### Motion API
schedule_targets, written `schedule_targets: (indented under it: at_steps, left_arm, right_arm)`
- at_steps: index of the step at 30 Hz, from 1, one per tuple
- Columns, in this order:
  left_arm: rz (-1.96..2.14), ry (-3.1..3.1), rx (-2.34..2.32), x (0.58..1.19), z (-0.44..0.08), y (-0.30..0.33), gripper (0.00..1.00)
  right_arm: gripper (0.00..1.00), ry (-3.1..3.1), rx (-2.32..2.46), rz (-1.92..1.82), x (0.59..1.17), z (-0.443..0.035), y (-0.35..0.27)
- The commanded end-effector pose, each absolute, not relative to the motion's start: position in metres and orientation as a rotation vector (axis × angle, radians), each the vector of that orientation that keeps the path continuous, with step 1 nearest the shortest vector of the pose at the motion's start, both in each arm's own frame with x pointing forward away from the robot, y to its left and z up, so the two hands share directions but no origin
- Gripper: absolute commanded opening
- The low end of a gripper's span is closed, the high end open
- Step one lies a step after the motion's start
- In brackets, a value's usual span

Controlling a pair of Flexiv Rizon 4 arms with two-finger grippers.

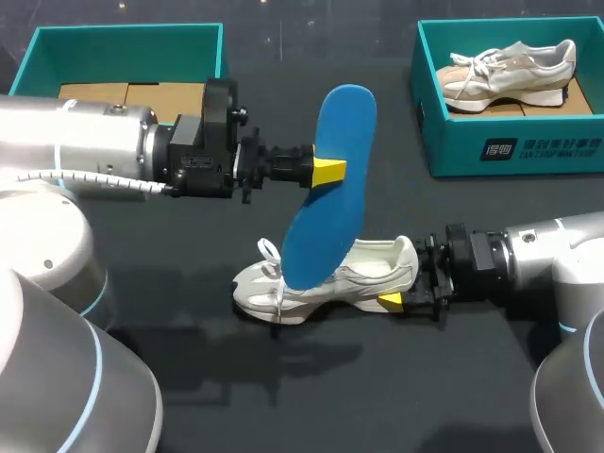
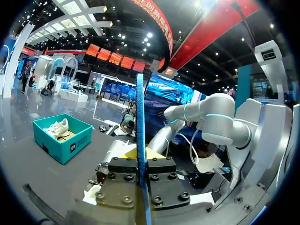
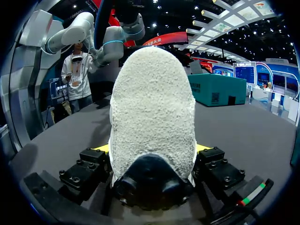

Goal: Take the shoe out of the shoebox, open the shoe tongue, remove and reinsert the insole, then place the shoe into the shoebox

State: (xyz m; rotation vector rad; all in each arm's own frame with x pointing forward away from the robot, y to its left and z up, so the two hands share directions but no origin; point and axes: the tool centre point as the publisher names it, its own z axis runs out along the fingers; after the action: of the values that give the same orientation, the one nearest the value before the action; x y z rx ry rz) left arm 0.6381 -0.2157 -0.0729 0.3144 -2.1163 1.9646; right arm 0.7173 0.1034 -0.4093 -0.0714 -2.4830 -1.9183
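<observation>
Nearest the robot, the shoe [image 1: 326, 278] sits upright on the dark table, toe towards the left arm. The right gripper [image 1: 401, 300] clamps its heel, one yellow-tipped finger pressed to each side, as the right wrist view confirms. Just beyond, the left gripper [image 1: 326, 170] pinches the blue insole [image 1: 330, 189] at its edge and holds it nearly upright. The lower end of the insole hangs over the laces; whether it touches the shoe cannot be told.

The insole appears to be out, so the step in hand is probably reinsertion. That calls for tipping the lower end into the shoe's opening and sliding it forward while the right gripper steadies the heel.

Farthest off stand the left shoebox [image 1: 123, 42], with no shoe visible inside, and the right shoebox [image 1: 510, 151], which holds another shoe [image 1: 510, 71].
</observation>
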Motion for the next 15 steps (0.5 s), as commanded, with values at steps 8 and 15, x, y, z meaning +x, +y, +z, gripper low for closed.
schedule_targets:
  at_steps: [8, 15]
  left_arm:
    - [2.058, -2.053, 0.46, 0.608, -0.074, -0.181, 0.0]
    - [2.064, -2.052, 0.473, 0.607, -0.071, -0.176, 0.0]
  right_arm:
    - [0.0, -2.487, -0.073, -1.914, 0.716, -0.409, 0.104]
    - [0.0, -2.487, -0.073, -1.914, 0.716, -0.409, 0.104]
